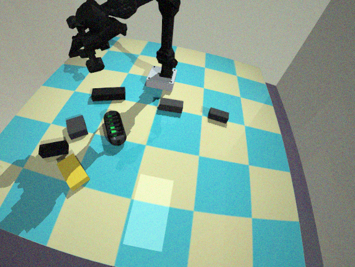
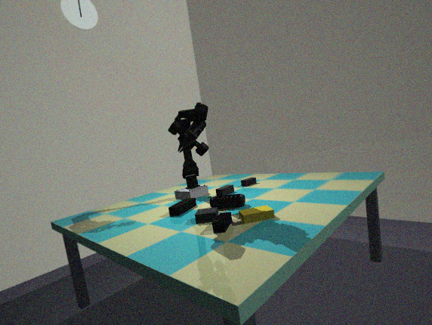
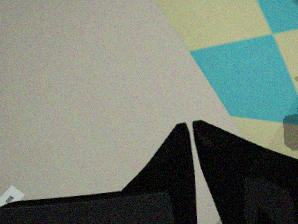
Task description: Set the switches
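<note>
The dark controller unit (image 1: 115, 128) (image 2: 227, 201) lies on the checkered bench with its row of rockers facing up. Several green patches show along the row in the top view, but each switch's setting is too small to read surely. The label on its underside is hidden. My gripper (image 3: 189, 131) is shut and empty, its two fingertips nearly touching in the wrist view. It is raised above the bench on the arm's side, away from the unit. The wrist view shows wall and a bench edge, not the unit.
Near the unit lie a long black block (image 1: 108, 94) (image 2: 182, 207), a dark grey block (image 1: 76, 126), another black block (image 1: 53, 149) and a yellow block (image 1: 73, 171) (image 2: 257, 215). Two grey blocks (image 1: 170, 106) (image 1: 218, 115) lie to the right. The arm's pale base (image 1: 159, 84) stands behind.
</note>
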Tool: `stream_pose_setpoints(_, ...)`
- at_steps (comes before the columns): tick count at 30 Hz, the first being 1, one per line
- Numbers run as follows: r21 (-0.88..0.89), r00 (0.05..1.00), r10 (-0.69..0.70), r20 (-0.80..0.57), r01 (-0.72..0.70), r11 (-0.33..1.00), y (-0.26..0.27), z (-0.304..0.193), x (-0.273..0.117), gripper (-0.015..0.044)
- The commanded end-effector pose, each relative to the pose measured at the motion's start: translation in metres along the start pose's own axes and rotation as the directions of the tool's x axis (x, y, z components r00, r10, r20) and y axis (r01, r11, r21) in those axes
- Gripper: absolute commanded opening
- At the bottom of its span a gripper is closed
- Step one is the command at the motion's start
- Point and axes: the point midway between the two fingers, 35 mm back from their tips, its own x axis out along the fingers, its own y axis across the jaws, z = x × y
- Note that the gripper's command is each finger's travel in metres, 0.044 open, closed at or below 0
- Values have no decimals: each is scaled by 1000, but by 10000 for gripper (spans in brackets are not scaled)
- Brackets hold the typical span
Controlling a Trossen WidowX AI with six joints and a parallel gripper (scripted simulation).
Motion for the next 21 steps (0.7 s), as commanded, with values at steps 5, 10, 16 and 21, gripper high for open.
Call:
stream_pose_setpoints(5,-297,943,-327,65,332,896,-85,-37,27,0)
stream_pose_setpoints(10,-422,849,-506,150,518,744,-140,-45,36,0)
stream_pose_setpoints(16,-508,689,-674,267,695,509,-205,-43,37,0)
stream_pose_setpoints(21,-512,532,-766,362,800,314,-252,-36,34,0)
